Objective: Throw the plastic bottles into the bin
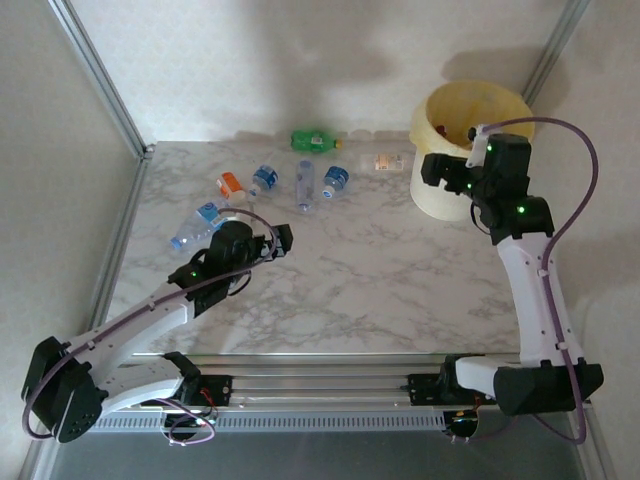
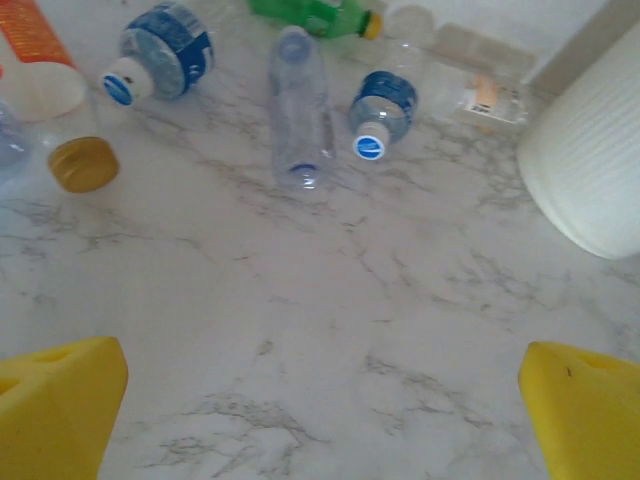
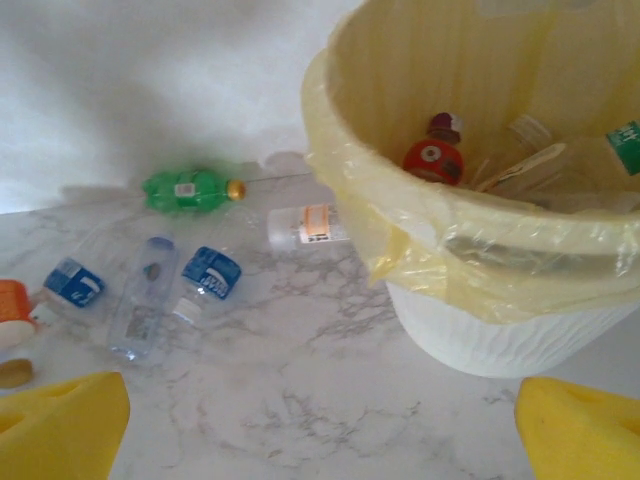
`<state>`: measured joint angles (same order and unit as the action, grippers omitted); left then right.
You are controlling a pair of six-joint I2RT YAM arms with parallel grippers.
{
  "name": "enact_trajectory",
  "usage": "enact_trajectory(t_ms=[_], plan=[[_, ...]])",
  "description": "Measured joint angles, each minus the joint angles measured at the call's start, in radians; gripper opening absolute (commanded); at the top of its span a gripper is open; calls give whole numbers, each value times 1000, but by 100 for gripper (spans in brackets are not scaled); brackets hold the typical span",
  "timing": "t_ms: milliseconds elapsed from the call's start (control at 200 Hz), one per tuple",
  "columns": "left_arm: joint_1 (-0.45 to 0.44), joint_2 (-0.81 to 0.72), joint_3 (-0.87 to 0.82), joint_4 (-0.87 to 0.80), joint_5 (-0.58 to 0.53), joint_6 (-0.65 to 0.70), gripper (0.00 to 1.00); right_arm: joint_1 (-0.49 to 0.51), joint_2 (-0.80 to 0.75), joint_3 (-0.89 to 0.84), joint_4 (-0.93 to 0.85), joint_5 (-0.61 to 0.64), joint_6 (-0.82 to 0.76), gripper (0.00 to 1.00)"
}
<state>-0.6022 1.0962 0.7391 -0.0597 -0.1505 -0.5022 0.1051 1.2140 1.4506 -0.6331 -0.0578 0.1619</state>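
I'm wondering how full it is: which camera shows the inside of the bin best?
The right wrist view: it looks down into the bin, showing the yellow liner and bottles inside. The top external view has it far right, partly behind the right arm. The left wrist view catches its white outer wall.

Bin upright, yellow liner, some bottles inside; rest lie flat left of bin, including green bottle.

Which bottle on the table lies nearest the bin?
The clear one with the orange label, lying just left of the bin; the green bottle and the rest lie farther left.
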Motion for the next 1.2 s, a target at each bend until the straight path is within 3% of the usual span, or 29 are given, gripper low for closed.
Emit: enact_trajectory(t_ms=[335,546,1201], plan=[[30,52,9,-2,53,0,100,49,-101,-89,-3,-67,26,99],[40,162,73,2,82,10,100,85,-152,-147,-15,-114,53,99],[137,863,679,-126,113,129,90,250,-332,-273,-84,-132,146,99]])
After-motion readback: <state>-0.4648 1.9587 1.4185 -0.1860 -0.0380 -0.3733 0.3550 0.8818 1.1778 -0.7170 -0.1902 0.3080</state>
